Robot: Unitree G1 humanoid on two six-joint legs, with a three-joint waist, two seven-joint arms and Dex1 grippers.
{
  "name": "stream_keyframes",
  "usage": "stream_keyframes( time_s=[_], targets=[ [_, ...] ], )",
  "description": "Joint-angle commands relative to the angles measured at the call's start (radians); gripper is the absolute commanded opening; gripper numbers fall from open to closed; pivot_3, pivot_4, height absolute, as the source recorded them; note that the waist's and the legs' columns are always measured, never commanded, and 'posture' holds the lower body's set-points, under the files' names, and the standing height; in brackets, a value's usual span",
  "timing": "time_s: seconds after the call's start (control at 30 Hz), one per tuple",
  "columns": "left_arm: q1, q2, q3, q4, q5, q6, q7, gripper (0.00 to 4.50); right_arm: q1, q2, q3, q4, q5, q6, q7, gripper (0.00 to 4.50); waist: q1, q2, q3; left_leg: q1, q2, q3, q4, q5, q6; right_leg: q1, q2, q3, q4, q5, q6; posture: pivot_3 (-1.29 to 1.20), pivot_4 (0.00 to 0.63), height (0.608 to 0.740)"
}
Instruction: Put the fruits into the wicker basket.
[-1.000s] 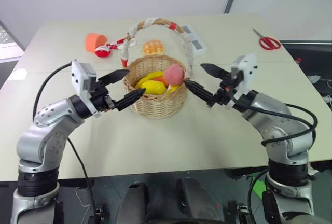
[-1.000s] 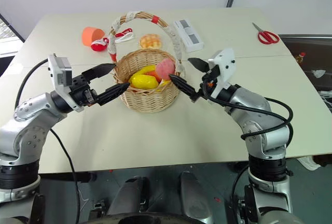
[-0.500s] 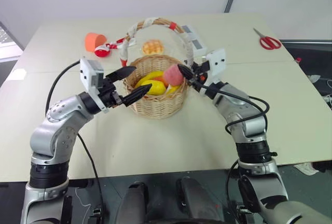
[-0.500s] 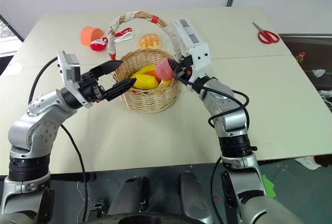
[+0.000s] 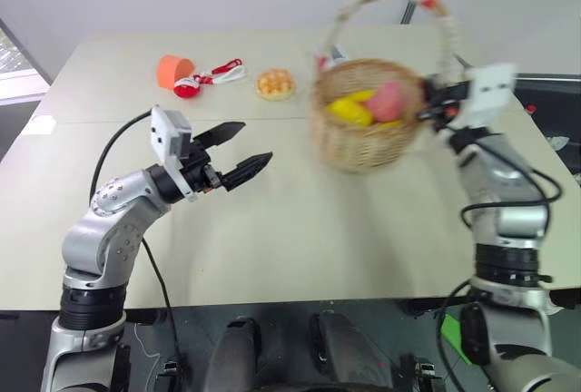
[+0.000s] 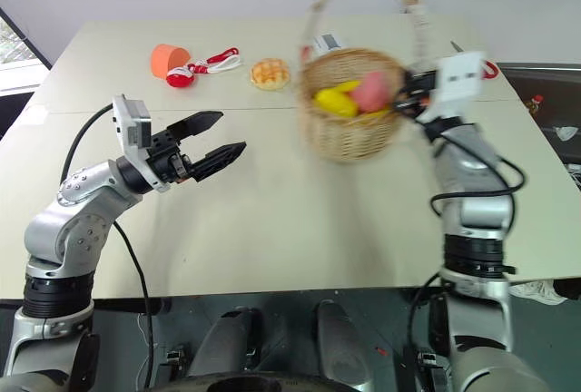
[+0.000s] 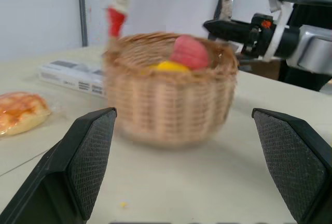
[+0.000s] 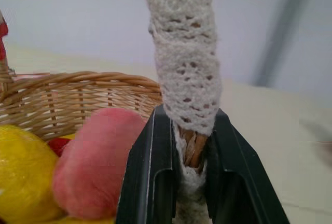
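The wicker basket (image 5: 363, 129) is at the right of the table, blurred as it moves. Inside it lie the fruits: a pink peach (image 5: 388, 100) and yellow pieces (image 5: 349, 109), with a bit of red beneath the peach. My right gripper (image 5: 434, 106) is shut on the foot of the taped handle (image 8: 181, 53), just beside the peach (image 8: 96, 162) at the rim. My left gripper (image 5: 254, 142) hangs open and empty over the table's middle left, well apart from the basket (image 7: 171, 99).
A criss-cross bun (image 5: 274, 83), an orange cup (image 5: 173, 69) and a red-and-white item (image 5: 204, 79) lie at the back left. A white box (image 6: 327, 43) sits behind the basket. The table's right edge is close to my right arm.
My right gripper reached the base of the basket's handle, shut on it, and swung the basket with its fruits to the right. The left gripper has stayed open and almost still.
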Motion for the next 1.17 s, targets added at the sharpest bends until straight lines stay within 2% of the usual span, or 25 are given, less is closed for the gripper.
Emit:
stream_keyframes(
  time_s=[0.03, 0.1, 0.17, 0.2, 0.37, 0.5, 0.63, 0.77, 0.87, 1.03, 1.17],
  targets=[
    [-0.033, -0.013, -0.031, 0.007, 0.019, -0.036, -0.015, 4.50, -0.026, -0.016, -0.038, 0.075, -0.034, -0.093, -0.058, 0.12, -0.011, 0.000, 0.000, 0.000, 0.000, 0.000, 0.000, 0.000, 0.000, 0.000, 0.000, 0.000, 0.000, 0.000, 0.000, 0.00, 0.150, 0.740],
    [-0.040, -0.020, -0.042, 0.014, 0.026, -0.042, -0.015, 4.50, -0.027, -0.012, -0.041, 0.116, -0.039, -0.115, -0.063, 0.12, -0.024, 0.000, 0.000, 0.002, 0.002, 0.002, -0.001, 0.000, 0.000, 0.000, 0.003, 0.003, 0.000, 0.000, 0.000, 0.00, 0.150, 0.740],
    [-0.043, -0.023, -0.046, 0.018, 0.030, -0.045, -0.018, 4.50, -0.022, -0.008, -0.054, 0.125, -0.025, -0.127, -0.061, 1.18, -0.036, 0.001, 0.000, 0.004, 0.003, 0.003, -0.002, 0.000, 0.000, 0.000, 0.005, 0.004, 0.002, 0.000, 0.000, 0.00, 0.150, 0.740],
    [-0.044, -0.023, -0.046, 0.019, 0.031, -0.046, -0.020, 4.50, -0.012, -0.011, -0.067, 0.113, -0.017, -0.126, -0.065, 1.54, -0.038, 0.002, 0.000, 0.004, 0.003, 0.003, -0.002, 0.000, 0.000, 0.000, 0.005, 0.004, 0.002, 0.000, 0.000, 0.00, 0.150, 0.740],
    [-0.041, -0.019, -0.043, 0.038, 0.042, -0.060, -0.029, 4.50, 0.052, -0.040, -0.126, 0.016, 0.007, -0.107, -0.074, 4.11, -0.029, 0.002, 0.000, 0.004, 0.003, 0.003, -0.001, 0.000, 0.000, 0.000, 0.005, 0.005, 0.002, 0.000, 0.000, 0.00, 0.150, 0.740],
    [-0.027, 0.000, -0.021, 0.062, 0.060, -0.066, -0.016, 4.50, 0.137, -0.080, -0.187, -0.092, 0.077, -0.084, -0.006, 4.11, -0.015, 0.002, 0.000, 0.003, 0.002, 0.003, -0.001, 0.000, 0.000, 0.000, 0.003, 0.005, 0.001, 0.000, 0.000, 0.00, 0.150, 0.740],
    [0.012, 0.049, 0.026, 0.101, 0.103, -0.067, 0.021, 4.50, 0.275, -0.143, -0.201, -0.187, 0.197, -0.019, 0.177, 4.11, -0.011, 0.002, 0.000, 0.003, 0.002, 0.003, -0.001, 0.000, 0.000, 0.000, 0.003, 0.005, 0.001, 0.000, 0.000, 0.00, 0.150, 0.740],
    [0.085, 0.087, 0.059, 0.120, 0.144, -0.095, 0.035, 4.50, 0.403, -0.194, -0.098, -0.304, 0.249, 0.015, 0.363, 4.11, -0.015, 0.002, 0.000, 0.005, 0.003, 0.003, -0.001, 0.000, 0.001, 0.001, 0.005, 0.005, 0.001, 0.000, 0.000, 0.00, 0.150, 0.740],
    [0.147, 0.081, 0.108, 0.110, 0.128, -0.095, 0.060, 4.50, 0.440, -0.194, 0.036, -0.374, 0.235, 0.003, 0.457, 4.11, -0.017, 0.002, 0.000, 0.005, 0.004, 0.003, -0.001, 0.000, 0.001, 0.001, 0.005, 0.005, 0.001, 0.000, 0.000, 0.00, 0.150, 0.740],
    [0.223, 0.074, 0.115, 0.098, 0.161, -0.112, 0.095, 4.50, 0.381, -0.136, 0.207, -0.349, 0.192, -0.020, 0.493, 4.11, -0.009, 0.002, 0.000, 0.005, 0.004, 0.002, -0.001, 0.000, 0.000, 0.001, 0.004, 0.005, 0.001, 0.000, 0.000, 0.00, 0.150, 0.740],
    [0.252, 0.063, 0.123, 0.077, 0.163, -0.125, 0.112, 4.50, 0.335, -0.107, 0.256, -0.289, 0.160, -0.052, 0.505, 4.11, -0.004, 0.002, 0.000, 0.003, 0.003, 0.002, 0.000, 0.000, 0.000, 0.001, 0.003, 0.004, 0.000, 0.000, 0.000, 0.00, 0.150, 0.740]
  ],
)
